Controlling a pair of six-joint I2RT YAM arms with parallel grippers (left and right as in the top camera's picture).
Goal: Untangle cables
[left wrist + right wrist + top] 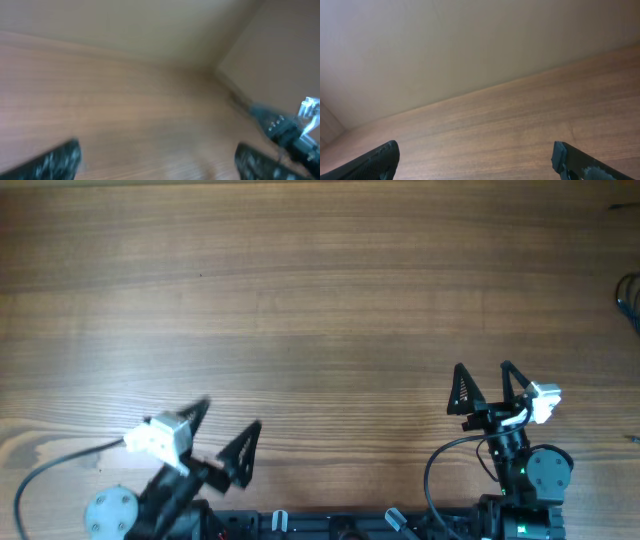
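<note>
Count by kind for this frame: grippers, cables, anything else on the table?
Grippers: 2, the left gripper and the right gripper, both open and empty
Bundle of cables: 1, cut off at the overhead view's right edge, so strands can't be counted
White wrist cameras: 2
Wooden table: 1
Total: 6

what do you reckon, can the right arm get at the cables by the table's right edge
Probably yes: the right hand is open and only bare table lies between it and the cables, though they are mostly cut off by the frame.
</note>
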